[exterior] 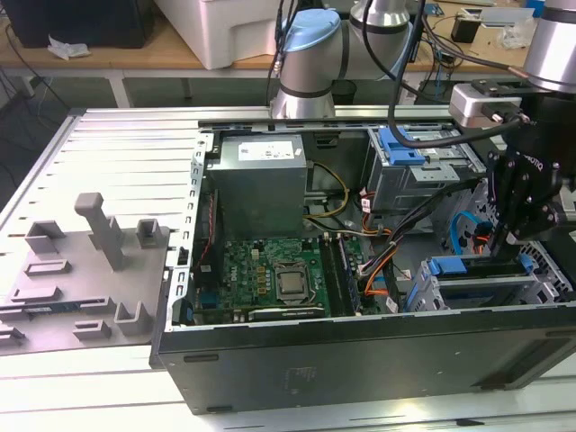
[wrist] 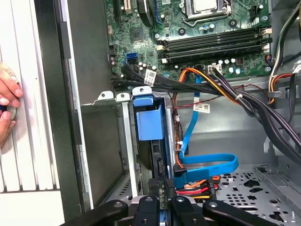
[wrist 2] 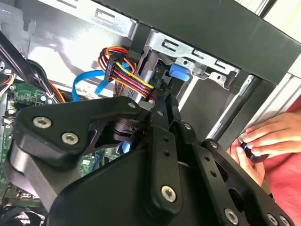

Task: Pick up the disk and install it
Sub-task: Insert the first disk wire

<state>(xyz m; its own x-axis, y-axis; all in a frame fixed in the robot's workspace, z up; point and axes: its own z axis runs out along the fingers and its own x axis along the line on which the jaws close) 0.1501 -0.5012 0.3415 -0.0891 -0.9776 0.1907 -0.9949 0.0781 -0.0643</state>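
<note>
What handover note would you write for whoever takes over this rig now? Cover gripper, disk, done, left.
Gripper: shut on the disk, over the drive cage at the exterior view's right.
Disk: upright in the cage slot, blue rail tab showing.
Done: disk picked up and entered into the slot.
Left: not yet released; full seating cannot be judged.
Note: a person's hand is outside the case wall.

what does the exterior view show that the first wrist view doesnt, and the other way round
Exterior view alone: the grey power supply box, the grey moulded tray at the exterior view's left, and the robot arm's base.

First wrist view alone: a person's hand outside the case wall.

Both: the motherboard, the blue-railed disk in its bay, and the end effector at that bay.
</note>
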